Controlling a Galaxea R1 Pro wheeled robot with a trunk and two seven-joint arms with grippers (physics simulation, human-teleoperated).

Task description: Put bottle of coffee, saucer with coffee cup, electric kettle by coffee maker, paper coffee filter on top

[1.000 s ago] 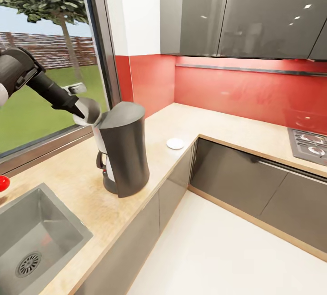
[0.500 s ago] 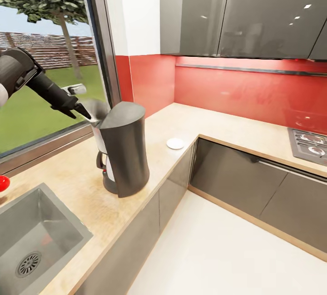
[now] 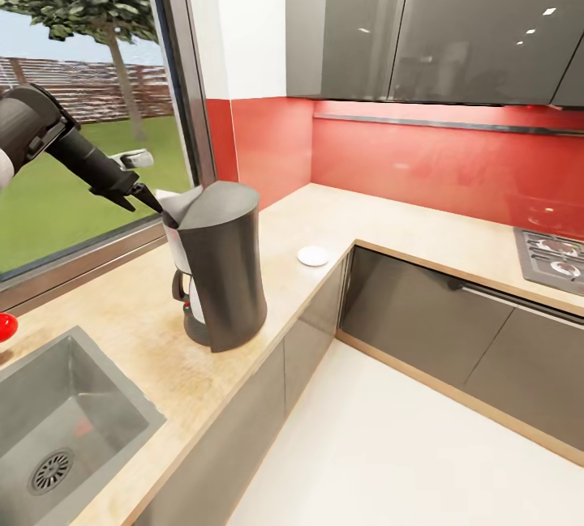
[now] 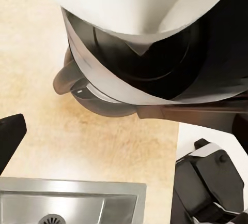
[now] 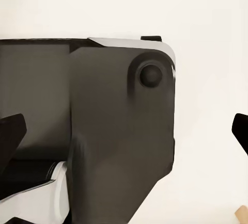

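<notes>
Atop the coffee maker (image 3: pixel 221 267) on the countertop (image 3: pixel 146 323) sat the filter (image 3: pixel 180 200); left gripper (image 3: pixel 148 199) hovered beside it, released. Saucer (image 3: pixel 313 255) lay nearby.

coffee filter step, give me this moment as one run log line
left gripper: by coffee maker top | paper coffee filter: at coffee maker top rear edge | grip: cannot tell | saucer: on kitchen countertop, empty

White filter (image 3: pixel 180 203) atop grey coffee maker (image 3: pixel 221 267), countertop (image 3: pixel 146 323).
</notes>
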